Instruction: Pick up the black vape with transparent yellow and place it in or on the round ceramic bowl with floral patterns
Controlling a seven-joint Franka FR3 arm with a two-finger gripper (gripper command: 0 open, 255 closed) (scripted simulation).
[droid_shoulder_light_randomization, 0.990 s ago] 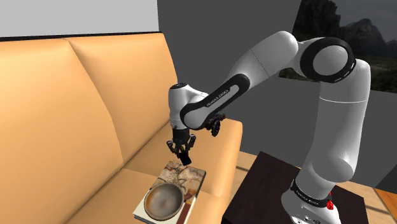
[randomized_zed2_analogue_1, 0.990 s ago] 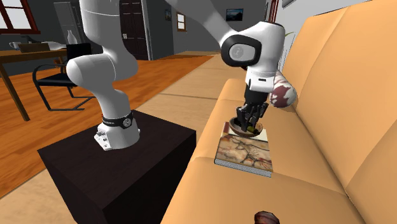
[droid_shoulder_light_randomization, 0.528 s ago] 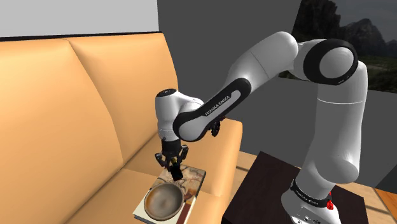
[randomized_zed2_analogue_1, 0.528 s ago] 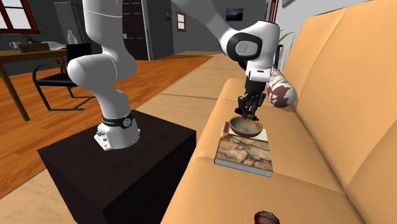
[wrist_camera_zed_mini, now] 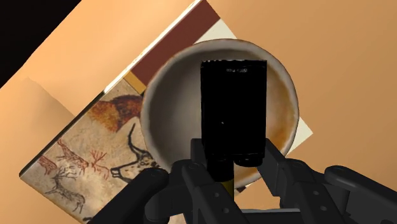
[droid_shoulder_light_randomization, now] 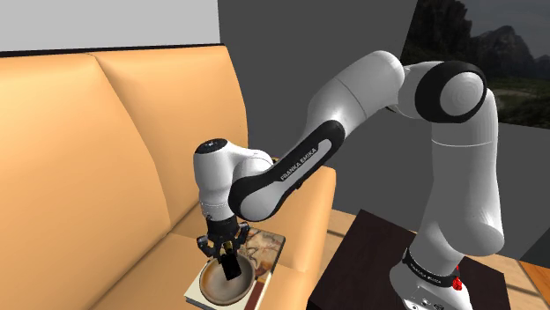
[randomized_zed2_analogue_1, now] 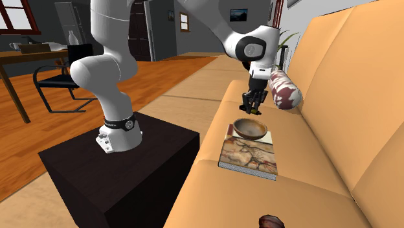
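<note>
My black gripper [wrist_camera_zed_mini: 232, 162] is shut on the black vape [wrist_camera_zed_mini: 232, 114], a dark block clasped between the two fingers [wrist_camera_zed_mini: 198, 158]. The vape hangs straight above the hollow of the round brownish bowl [wrist_camera_zed_mini: 159, 86], without touching it. In the shoulder view, the gripper [droid_shoulder_light_randomization: 223, 253] holds the vape [droid_shoulder_light_randomization: 233, 265] just over the bowl [droid_shoulder_light_randomization: 220, 284]. The second exterior view has the gripper [randomized_zed2_analogue_1: 252, 109] a little above the bowl [randomized_zed2_analogue_1: 251, 128]. The bowl rests on a book [randomized_zed2_analogue_1: 249, 155] with a cave-painting cover, which lies on the orange sofa seat [randomized_zed2_analogue_1: 304, 168].
A patterned roll cushion [randomized_zed2_analogue_1: 285, 91] lies on the sofa behind the bowl. The dark stand box [randomized_zed2_analogue_1: 116, 175] sits beside the sofa's armrest [randomized_zed2_analogue_1: 207, 149]. A small brown object [randomized_zed2_analogue_1: 270, 221] lies on the near seat. A table and chair [randomized_zed2_analogue_1: 45, 71] stand far off.
The gripper has carried the vape from over the book's far end to above the bowl, moving down and left in the shoulder view. Bowl and book stayed put.
</note>
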